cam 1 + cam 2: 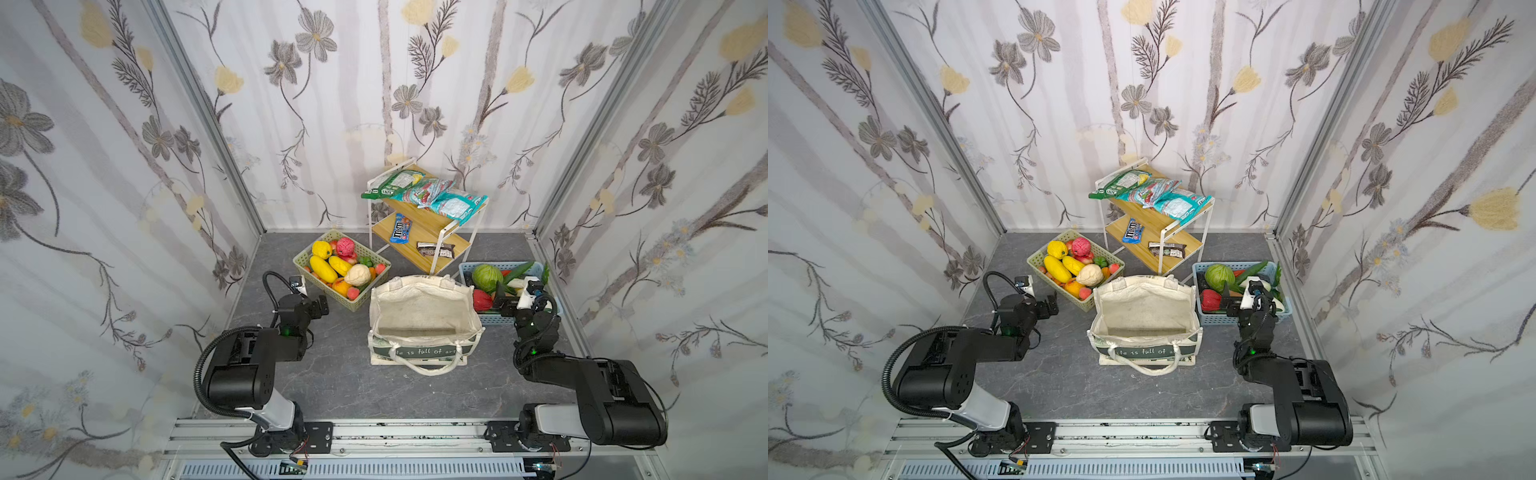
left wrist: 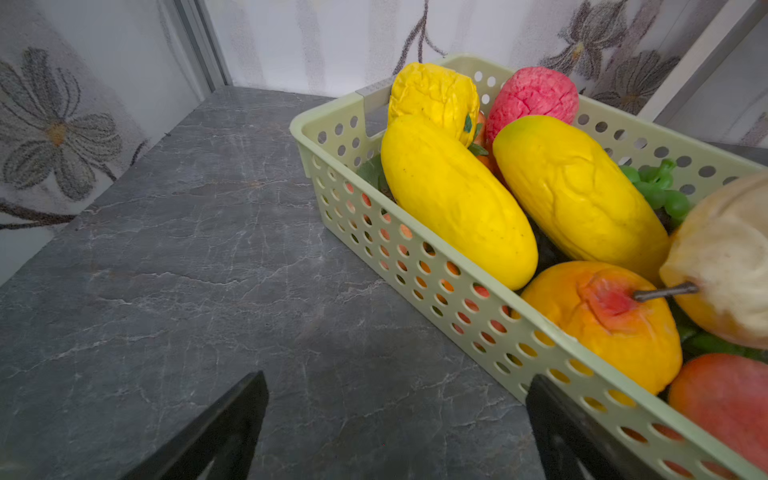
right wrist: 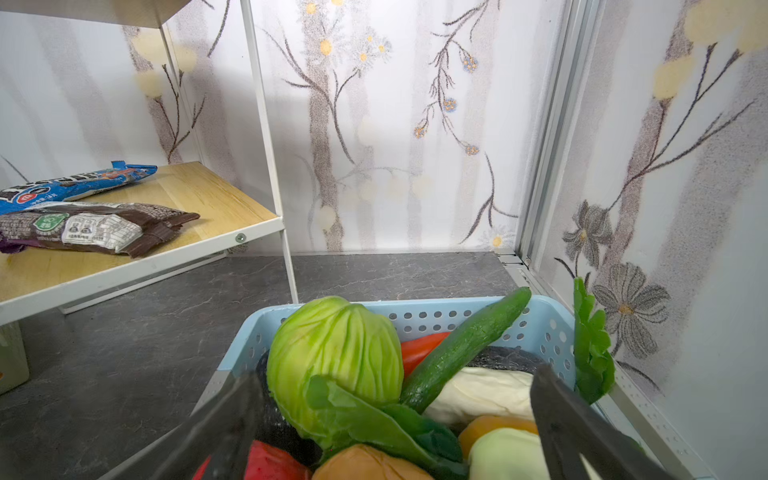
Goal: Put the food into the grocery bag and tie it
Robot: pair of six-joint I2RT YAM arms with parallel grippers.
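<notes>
The food [image 1: 323,268], light, firm-looking toy produce best pinched across narrow middles, lay heaped in the pale green basket [image 2: 415,270] and light blue basket [image 3: 432,320] flanking the empty, upright grocery bag [image 1: 419,316], while the left gripper [image 2: 397,376] and right gripper [image 3: 397,372] stood wide apart, holding nothing.

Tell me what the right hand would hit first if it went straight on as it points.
Most likely the cabbage in the blue basket: it sits right ahead of the open right hand, with a cucumber beside it. Depth is unclear from the wrist view.
</notes>
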